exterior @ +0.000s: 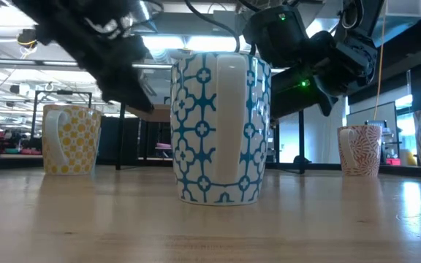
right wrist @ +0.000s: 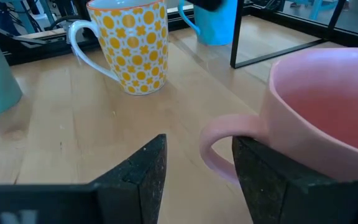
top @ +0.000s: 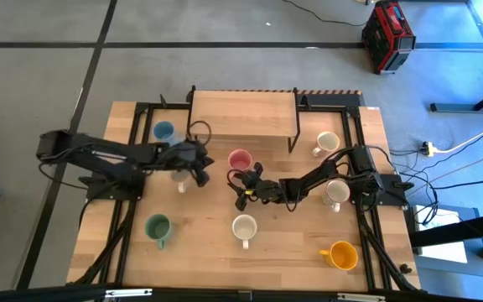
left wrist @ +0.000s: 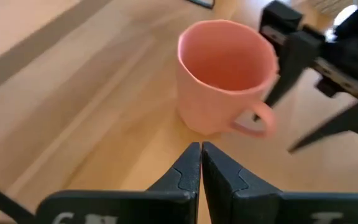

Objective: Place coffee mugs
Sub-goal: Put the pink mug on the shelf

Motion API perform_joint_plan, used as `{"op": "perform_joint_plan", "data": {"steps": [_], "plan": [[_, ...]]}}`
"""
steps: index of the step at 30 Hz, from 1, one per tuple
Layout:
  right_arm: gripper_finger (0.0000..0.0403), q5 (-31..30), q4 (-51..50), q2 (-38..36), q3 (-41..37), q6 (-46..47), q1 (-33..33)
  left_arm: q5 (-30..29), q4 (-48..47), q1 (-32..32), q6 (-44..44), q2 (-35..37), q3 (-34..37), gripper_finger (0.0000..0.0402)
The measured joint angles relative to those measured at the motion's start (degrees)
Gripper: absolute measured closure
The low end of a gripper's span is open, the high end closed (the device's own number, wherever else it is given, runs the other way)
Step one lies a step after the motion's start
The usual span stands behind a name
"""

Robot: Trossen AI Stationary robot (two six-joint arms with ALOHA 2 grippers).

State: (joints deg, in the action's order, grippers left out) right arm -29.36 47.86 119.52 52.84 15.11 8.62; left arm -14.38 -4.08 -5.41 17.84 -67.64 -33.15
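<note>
The pink mug (top: pixel 240 159) stands upright at the table's middle, also seen in the left wrist view (left wrist: pixel 225 74) and the right wrist view (right wrist: pixel 322 106). My right gripper (top: pixel 243 186) (right wrist: pixel 197 180) is open, its fingers on either side of the pink mug's handle (right wrist: pixel 219 146). My left gripper (top: pixel 206 165) (left wrist: pixel 201 158) is shut, just left of the pink mug and apart from it. A cream mug with a yellow pattern (top: pixel 180 177) (right wrist: pixel 132 46) stands beside my left gripper. My right gripper stands level at the pink mug's handle (right wrist: pixel 219 146), which lies in the gap between the open fingers. One finger (right wrist: pixel 272 180) is close against the mug's wall beside the handle, and I cannot tell whether it touches. The mug rests on the table.
Standing upright on the table are the blue mug (top: pixel 164 132), the green mug (top: pixel 158 226), the blue-patterned white mug (top: pixel 244 226) (exterior: pixel 221 128), the orange mug (top: pixel 342 254) and two cream mugs (top: pixel 328 143) (top: pixel 337 191). A wooden riser (top: pixel 243 113) stands at the far edge.
</note>
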Motion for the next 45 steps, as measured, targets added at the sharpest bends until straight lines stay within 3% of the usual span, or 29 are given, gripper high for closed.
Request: {"op": "perform_joint_plan", "data": {"steps": [12, 18, 26, 31, 36, 45], "plan": [[0.0228, 0.0, 0.0, 0.0, 0.0, 0.0, 0.0, 0.2, 0.3, -2.2, -5.4, -17.2, -9.3, 0.0392], [0.0228, 0.0, 0.0, 0.0, 0.0, 0.0, 0.0, 0.0, 0.4, -2.2, -6.6, -22.6, -13.7, 0.0392], [0.0228, 0.2, -0.1, 0.0, 0.0, -0.4, 0.1, 3.2, -0.3, -0.8, -6.3, -22.9, -14.7, 0.0392], [0.0228, 0.2, -0.6, 0.0, 0.0, -0.4, 0.0, 9.6, -0.9, 1.6, -5.8, -22.9, -14.8, 0.0392], [0.0228, 1.0, -0.9, 0.0, 0.0, -0.4, 0.2, 10.7, -2.6, 3.4, -4.6, -22.9, -14.8, 0.0392], [0.0228, 0.5, -0.9, -0.1, 0.0, -0.4, 0.0, 15.2, 1.7, 3.8, -4.5, -22.9, -14.8, 0.0392]]}}
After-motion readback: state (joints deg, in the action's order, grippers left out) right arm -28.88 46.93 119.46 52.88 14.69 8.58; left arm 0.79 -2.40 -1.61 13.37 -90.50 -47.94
